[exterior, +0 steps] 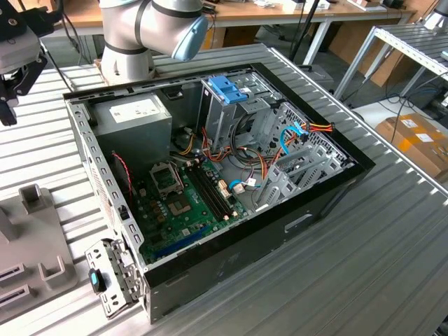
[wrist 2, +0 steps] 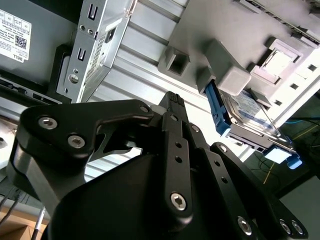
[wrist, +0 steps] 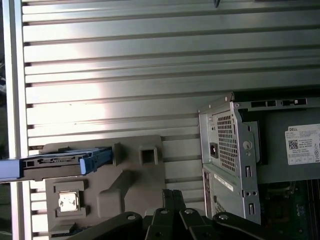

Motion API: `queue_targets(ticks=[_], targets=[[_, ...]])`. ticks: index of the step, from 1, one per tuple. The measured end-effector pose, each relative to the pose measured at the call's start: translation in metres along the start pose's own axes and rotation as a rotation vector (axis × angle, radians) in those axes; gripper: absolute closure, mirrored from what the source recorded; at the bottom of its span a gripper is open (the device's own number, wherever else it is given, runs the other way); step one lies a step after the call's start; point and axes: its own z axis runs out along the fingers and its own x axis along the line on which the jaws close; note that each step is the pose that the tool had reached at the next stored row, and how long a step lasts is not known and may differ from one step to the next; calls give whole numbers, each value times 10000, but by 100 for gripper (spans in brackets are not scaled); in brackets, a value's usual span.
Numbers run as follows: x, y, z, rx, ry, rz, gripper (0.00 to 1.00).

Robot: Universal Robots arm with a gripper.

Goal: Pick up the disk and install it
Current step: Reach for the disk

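Observation:
The disk (wrist: pixel 55 162) is a flat silver-grey drive with a light-blue side rail. It rests edge-on in a grey fixture (wrist: pixel 135 175) on the slatted table. In the second wrist view the disk (wrist 2: pixel 245 117) shows its blue rail and printed label beside the fixture's grey blocks (wrist 2: pixel 227 70). My gripper (wrist: pixel 173 196) hangs above the table between the fixture and the open computer case, apart from the disk. Its black fingers (wrist 2: pixel 172 102) are pressed together with nothing between them. In the exterior view the gripper (exterior: pixel 8 105) is at the far left, above the fixture (exterior: pixel 31 231).
The open computer case (exterior: pixel 329 189) lies on its side on the slatted metal table (exterior: pixel 392 266). Inside are a grey power-supply box (exterior: pixel 133 119), a motherboard (exterior: pixel 182 203), a blue latch piece (exterior: pixel 227 87) and metal drive bays with cables (exterior: pixel 301 157). The arm's base (exterior: pixel 126 42) stands behind the case.

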Motion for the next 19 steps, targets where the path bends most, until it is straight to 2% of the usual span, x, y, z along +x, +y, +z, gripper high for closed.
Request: queue_targets(ticks=[10,19], targets=[[96,-5,-2,0,-1,1,89],[111,-6,-2,0,0,0,89]])
